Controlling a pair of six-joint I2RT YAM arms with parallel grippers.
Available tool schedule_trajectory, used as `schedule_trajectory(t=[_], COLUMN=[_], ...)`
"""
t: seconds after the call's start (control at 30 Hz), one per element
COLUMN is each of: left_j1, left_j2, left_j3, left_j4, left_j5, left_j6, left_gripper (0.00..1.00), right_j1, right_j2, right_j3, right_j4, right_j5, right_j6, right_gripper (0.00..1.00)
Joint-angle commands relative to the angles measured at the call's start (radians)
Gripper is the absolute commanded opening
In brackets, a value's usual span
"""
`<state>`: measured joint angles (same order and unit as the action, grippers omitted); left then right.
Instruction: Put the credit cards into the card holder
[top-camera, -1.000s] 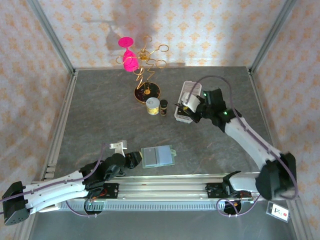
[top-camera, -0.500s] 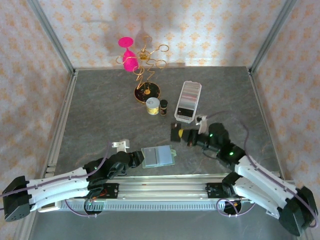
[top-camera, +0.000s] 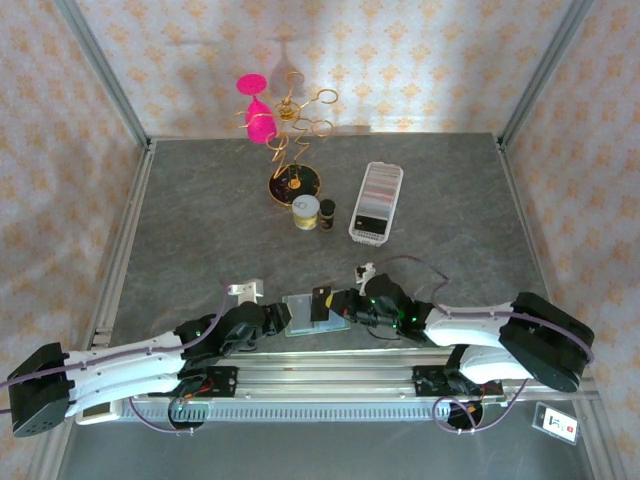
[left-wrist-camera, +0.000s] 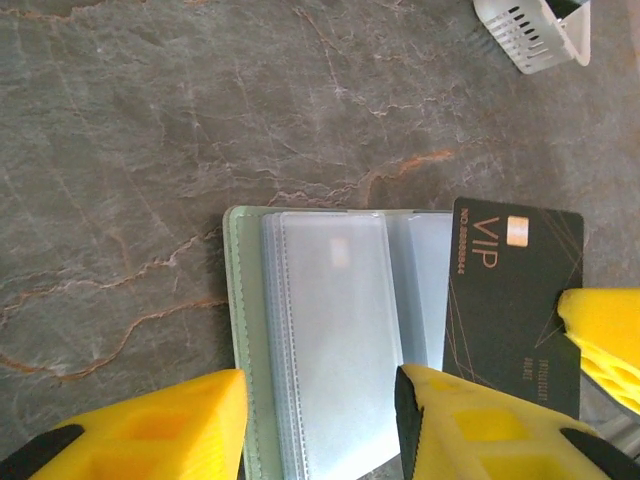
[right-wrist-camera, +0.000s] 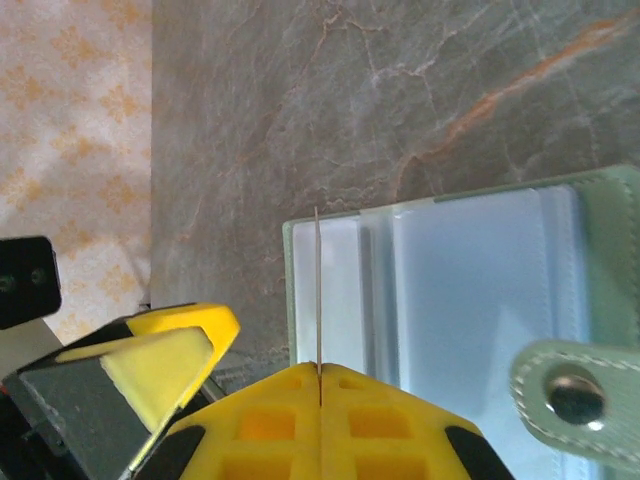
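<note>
**Dark card held over the open card holder**

Both arms are stretched low along the near edge of the table, reaching toward each other. The left arm is laid out from the near left, and the left gripper (top-camera: 276, 318) is set at the left end of the card holder (top-camera: 315, 314). Its yellow fingers (left-wrist-camera: 150, 430) are parted to a middling gap over the holder's left leaf, with nothing seen clamped between them.

The right arm is folded down from the near right and extended leftward. The right gripper (right-wrist-camera: 320, 375) is closed on a dark card (left-wrist-camera: 515, 300), pinched near the middle of one long edge. The card is held above the holder's right leaf. It is seen by its thin edge in the right wrist view, its free end aimed left; its tilt cannot be told.

The card holder is lying open and flat, long axis running left to right, with the snap tab (right-wrist-camera: 575, 395) at its right end. The remaining credit cards (top-camera: 378, 195) are packed in a tray (top-camera: 366, 236) well beyond, toward the far right.
</note>
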<state>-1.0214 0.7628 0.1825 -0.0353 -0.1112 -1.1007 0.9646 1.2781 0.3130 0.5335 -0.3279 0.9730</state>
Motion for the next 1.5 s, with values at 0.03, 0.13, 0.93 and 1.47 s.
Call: schedule_trajectory(t=[0.03,0.13,0.93,1.47], left_j1=[-0.004,-0.003,-0.004,-0.004], left_j2=[0.012,0.025,0.137,0.151], left_j3=[-0.018,-0.026,-0.025,-0.041], left_j4=[0.047,0.060,0.132,0.130], left_j5=[0.018,0.024,0.069,0.054], left_j6=[-0.010,-0.013,-0.018,-0.029], left_gripper=[0.43,0.43,0.38,0.36], right_j1=[0.006,0.006,0.007,0.028], right_j2=[-0.017,0.001,0.087,0.119], right_j3=[0.020,-0.004,-0.046,-0.064], right_j4=[0.017,0.053,0.083,0.177], right_j5=[0.096,0.108,0.095,0.032], right_j6=[-0.016,-0.008,-0.031,-0.001], right_gripper=[0.00,0.00,0.00,0.00])
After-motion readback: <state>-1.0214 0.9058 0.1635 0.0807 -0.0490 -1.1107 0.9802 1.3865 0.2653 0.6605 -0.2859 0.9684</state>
